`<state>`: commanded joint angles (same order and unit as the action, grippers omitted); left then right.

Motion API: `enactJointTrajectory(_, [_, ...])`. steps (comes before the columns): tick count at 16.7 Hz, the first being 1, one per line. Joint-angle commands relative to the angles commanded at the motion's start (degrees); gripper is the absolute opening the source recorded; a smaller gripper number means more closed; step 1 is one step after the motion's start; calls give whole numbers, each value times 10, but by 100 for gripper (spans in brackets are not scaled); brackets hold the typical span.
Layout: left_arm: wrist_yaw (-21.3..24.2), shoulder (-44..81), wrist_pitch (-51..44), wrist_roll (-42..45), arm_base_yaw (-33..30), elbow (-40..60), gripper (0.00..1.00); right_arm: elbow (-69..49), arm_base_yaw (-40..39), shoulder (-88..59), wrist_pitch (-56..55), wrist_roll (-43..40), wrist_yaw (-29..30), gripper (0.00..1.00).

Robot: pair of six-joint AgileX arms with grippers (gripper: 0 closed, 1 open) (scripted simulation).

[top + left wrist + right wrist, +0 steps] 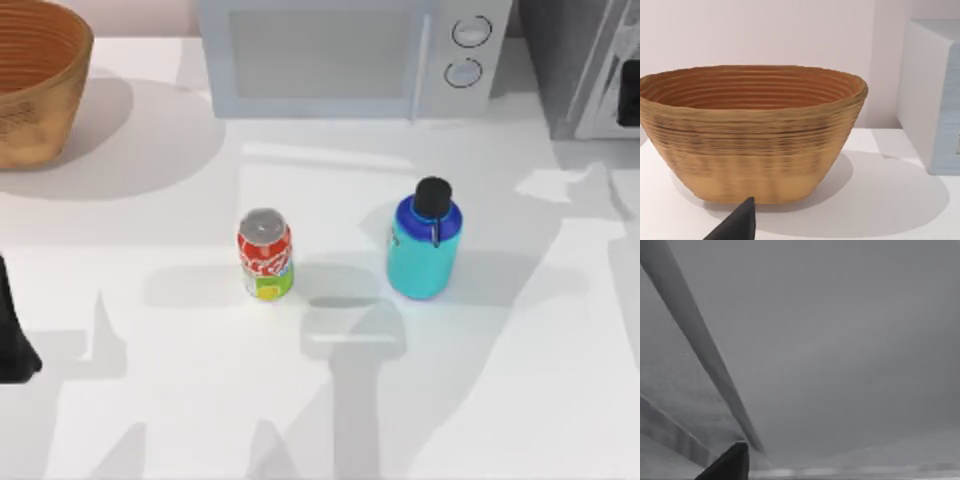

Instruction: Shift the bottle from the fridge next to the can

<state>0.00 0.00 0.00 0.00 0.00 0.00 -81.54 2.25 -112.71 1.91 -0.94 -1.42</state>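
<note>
The teal bottle (424,245), with its blue shoulder and black cap, stands upright on the white table, free of any gripper. The red can (265,254) stands upright to its left, with a gap of roughly a bottle's width between them. The grey fridge (585,70) is at the back right corner. My left arm is parked at the table's left edge, and a dark tip of my left gripper (737,226) points toward the basket. A dark tip of my right gripper (730,462) sits close to a grey fridge panel (840,350).
A woven basket (30,95) (752,135) stands at the back left. A light-grey microwave (350,55) with two round knobs sits at the back centre, and its side (935,95) shows beside the basket. Bare table lies in front of the can and bottle.
</note>
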Motion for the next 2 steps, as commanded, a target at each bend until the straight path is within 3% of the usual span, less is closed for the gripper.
enactJointTrajectory(2, [0,0,0,0,0,0,100,-10,0,-8,2,0,0,100])
